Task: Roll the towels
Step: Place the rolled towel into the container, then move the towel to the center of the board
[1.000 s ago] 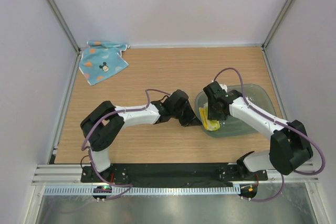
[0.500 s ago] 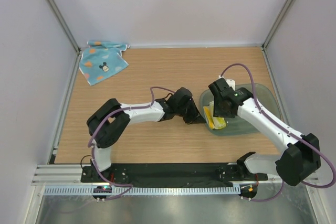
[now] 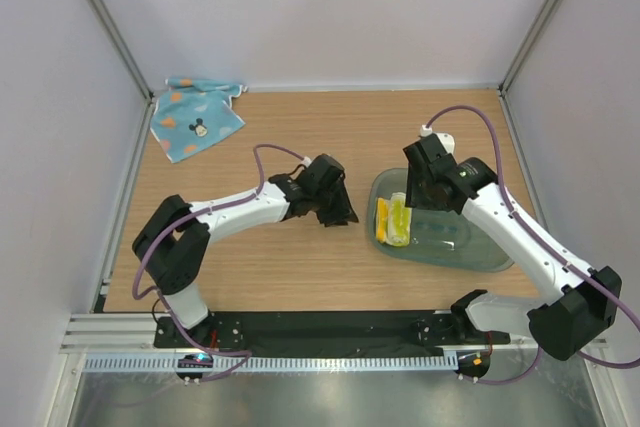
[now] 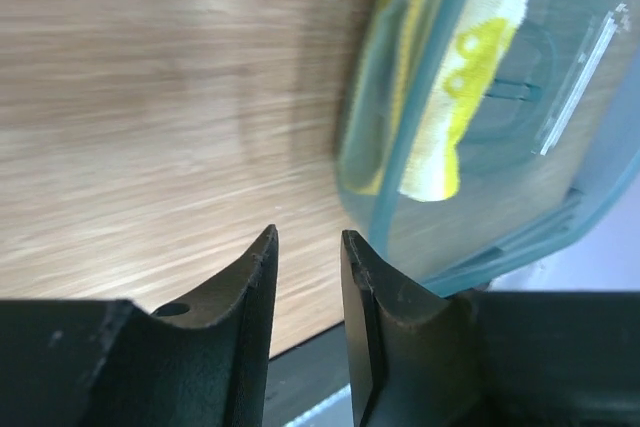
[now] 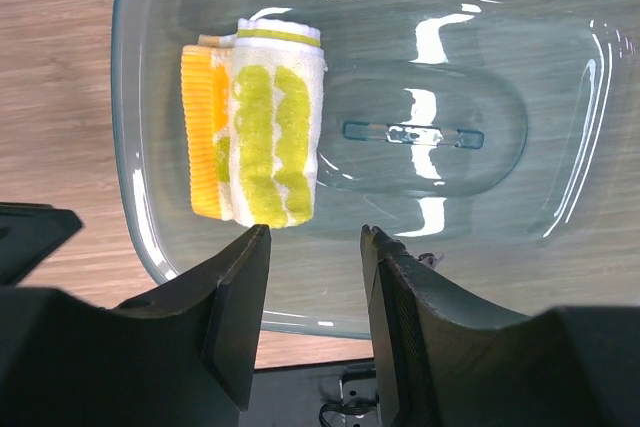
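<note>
Your yellow towel lies rolled in the tub, left hand and right hand both spread and empty; the blue towel waits unrolled on the surface.

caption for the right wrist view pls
Right gripper, open, over the clear tub holding the rolled yellow towel

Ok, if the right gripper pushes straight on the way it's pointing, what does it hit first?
Most likely the bare floor of the clear tub, just beside the rolled yellow towel. The open right gripper aims down into the tub. Depth is unclear, so it might clip the towel's edge.
</note>
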Robot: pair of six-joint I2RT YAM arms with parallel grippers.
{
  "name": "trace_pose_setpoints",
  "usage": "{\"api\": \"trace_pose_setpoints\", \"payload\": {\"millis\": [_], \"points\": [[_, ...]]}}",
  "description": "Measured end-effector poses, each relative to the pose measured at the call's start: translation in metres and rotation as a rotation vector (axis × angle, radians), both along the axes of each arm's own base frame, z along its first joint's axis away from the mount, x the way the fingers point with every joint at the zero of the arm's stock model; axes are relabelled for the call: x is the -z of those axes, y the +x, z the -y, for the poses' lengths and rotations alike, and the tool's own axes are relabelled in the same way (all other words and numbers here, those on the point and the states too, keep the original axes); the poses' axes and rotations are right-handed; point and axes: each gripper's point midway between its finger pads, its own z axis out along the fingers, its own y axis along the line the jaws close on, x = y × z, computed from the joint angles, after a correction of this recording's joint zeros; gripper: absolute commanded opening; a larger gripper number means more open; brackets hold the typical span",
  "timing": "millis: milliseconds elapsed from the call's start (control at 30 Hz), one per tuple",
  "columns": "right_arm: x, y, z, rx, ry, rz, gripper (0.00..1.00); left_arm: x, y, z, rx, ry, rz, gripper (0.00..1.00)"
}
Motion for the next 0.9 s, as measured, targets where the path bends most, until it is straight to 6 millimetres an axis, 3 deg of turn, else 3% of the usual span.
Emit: {"api": "trace_pose_setpoints", "payload": {"millis": [200,300,400,500,600,733,900], "points": [[0.001,-0.001,-0.001,-0.01,0.001,-0.007,0.49,0.006,0.004,-0.029,0.007,0.099,0.011,0.34],[0.001,-0.002,-0.011,-0.045,0.047,-0.017,0.5,0.005,0.017,-0.055,-0.024,0.116,0.008,0.33],[0.0,-0.002,-0.034,-0.108,0.13,-0.02,0.5,-0.001,0.05,-0.103,-0.128,0.128,0.009,0.32],[0.001,-0.001,-0.072,-0.212,0.237,-0.042,0.5,-0.007,0.086,-0.16,-0.251,0.145,0.024,0.31],[0.01,0.003,-0.11,-0.299,0.299,-0.098,0.5,-0.008,0.108,-0.215,-0.345,0.171,0.016,0.31],[0.038,0.017,-0.149,-0.356,0.326,-0.181,0.48,-0.014,0.129,-0.282,-0.469,0.208,0.003,0.3],[0.09,0.027,-0.163,-0.358,0.292,-0.291,0.47,-0.024,0.162,-0.343,-0.569,0.271,0.018,0.29]]}}
